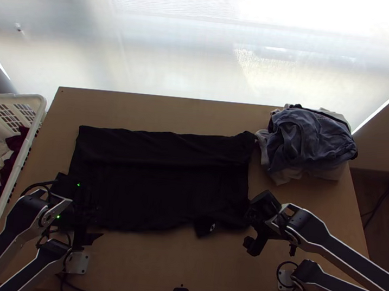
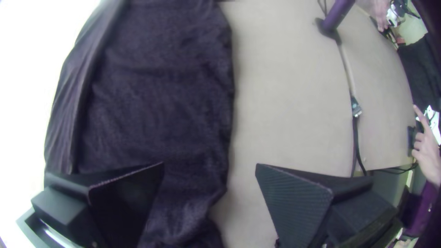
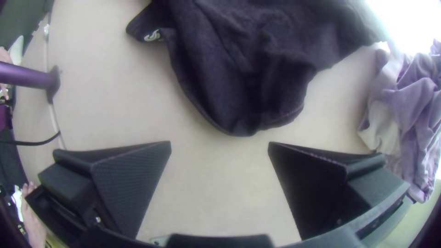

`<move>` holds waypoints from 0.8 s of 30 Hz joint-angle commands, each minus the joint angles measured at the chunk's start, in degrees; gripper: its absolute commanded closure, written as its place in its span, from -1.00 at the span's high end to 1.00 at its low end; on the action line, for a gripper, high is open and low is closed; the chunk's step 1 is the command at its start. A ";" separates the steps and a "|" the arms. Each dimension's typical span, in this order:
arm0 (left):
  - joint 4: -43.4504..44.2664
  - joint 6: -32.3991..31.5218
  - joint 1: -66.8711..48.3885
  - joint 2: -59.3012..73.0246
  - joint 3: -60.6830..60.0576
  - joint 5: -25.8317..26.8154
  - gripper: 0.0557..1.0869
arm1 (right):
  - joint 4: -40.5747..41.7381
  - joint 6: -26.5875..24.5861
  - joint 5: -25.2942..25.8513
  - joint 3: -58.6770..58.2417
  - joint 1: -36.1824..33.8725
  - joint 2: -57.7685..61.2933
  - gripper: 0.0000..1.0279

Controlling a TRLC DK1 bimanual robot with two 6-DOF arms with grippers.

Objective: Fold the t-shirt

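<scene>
Had the left arm (image 1: 14,226) angled in over the desk's (image 1: 162,262) near left part, with the left gripper (image 1: 91,222) at the near left part of the black t-shirt (image 1: 161,148). Had its jaws wide apart, one above the dark cloth, the other above bare desk (couldn't tell about any touch, honestly). Had the right arm (image 1: 338,250) slanting in over the near right part, with the right gripper (image 1: 251,226) by the t-shirt's right end. Had those jaws wide apart too, with bare desk between them and a rounded flap of cloth just ahead of the tips. Saw the t-shirt spread across the middle and left of the desk, with a long fold line along its far part and a pale-marked corner poking out at its near edge. Saw a heap of clothes (image 1: 309,139) at the desk's far right corner, and a white basket (image 1: 38,116) beside the left edge.
</scene>
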 commanded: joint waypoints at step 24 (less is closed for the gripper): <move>5.08 3.64 1.12 8.05 -5.31 0.74 0.85 | 6.90 4.18 0.18 0.59 1.73 4.90 0.87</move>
